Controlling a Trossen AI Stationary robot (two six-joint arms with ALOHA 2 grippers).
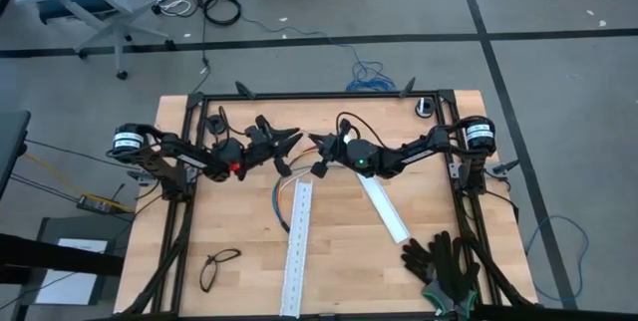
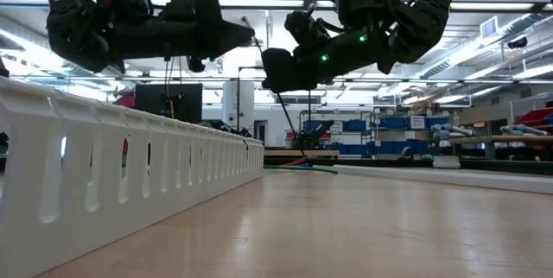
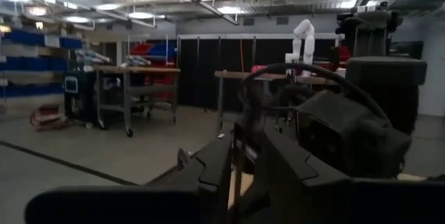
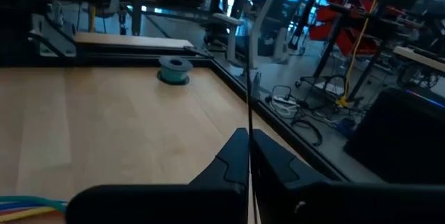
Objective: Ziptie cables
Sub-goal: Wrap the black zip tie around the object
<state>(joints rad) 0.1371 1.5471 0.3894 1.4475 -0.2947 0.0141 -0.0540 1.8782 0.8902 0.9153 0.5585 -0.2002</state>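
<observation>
Both arms are raised above the back half of the wooden table (image 1: 339,261), tips facing each other near the centre. The right gripper (image 4: 248,156) has its two fingers pressed flat together, pinching a thin dark strand (image 4: 249,78), probably a zip tie, that runs straight out from between the tips; in the low view the same thin line hangs down from that gripper (image 2: 275,69) toward the table. The left gripper (image 3: 245,175) has its fingers nearly together with only a narrow slit between them; whether anything sits in that slit cannot be told, and from above its tips (image 1: 291,142) end just short of the right gripper's (image 1: 317,143). Neither gripper touches the cables (image 1: 282,204), which lie on the table below and between the two tips, a curved bundle of blue, green, orange and yellow wires just beside the far end of the upright white perforated rail (image 1: 297,249); their coloured ends also show at the corner of the right wrist view (image 4: 28,205). A second white rail (image 1: 384,208) lies slanted to the right, black gloves (image 1: 444,261) at the near right corner, glasses (image 1: 218,267) at near left, and a small green spool (image 4: 174,69) at the far left corner.
</observation>
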